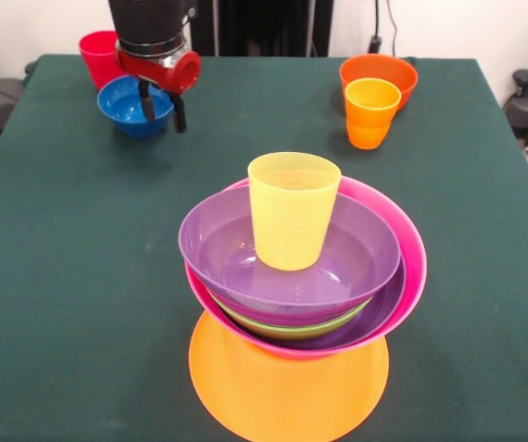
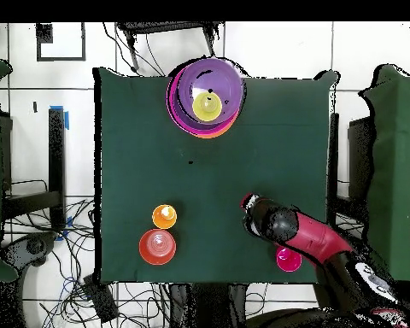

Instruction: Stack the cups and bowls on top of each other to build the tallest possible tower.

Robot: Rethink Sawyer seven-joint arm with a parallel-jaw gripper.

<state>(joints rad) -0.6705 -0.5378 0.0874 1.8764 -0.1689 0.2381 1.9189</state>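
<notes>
The tower stands at the near middle of the table: an upturned large orange bowl (image 1: pixel 287 391) as base, then the pink bowl (image 1: pixel 409 267), a purple bowl, the lime green bowl (image 1: pixel 291 329) and a second purple bowl (image 1: pixel 217 244). The translucent yellow cup (image 1: pixel 293 210) stands upright in the top one. The tower also shows in the overhead view (image 2: pixel 206 96). My gripper (image 1: pixel 163 107) is open at the far left, its fingers either side of the right rim of the small blue bowl (image 1: pixel 127 106). The red cup (image 1: pixel 99 55) stands just behind.
The small red-orange bowl (image 1: pixel 381 74) sits at the far right with the orange-yellow cup (image 1: pixel 371 112) upright in front of it; both show in the overhead view, bowl (image 2: pixel 158 247) and cup (image 2: pixel 164 215). My arm (image 2: pixel 281 229) hides the blue bowl there.
</notes>
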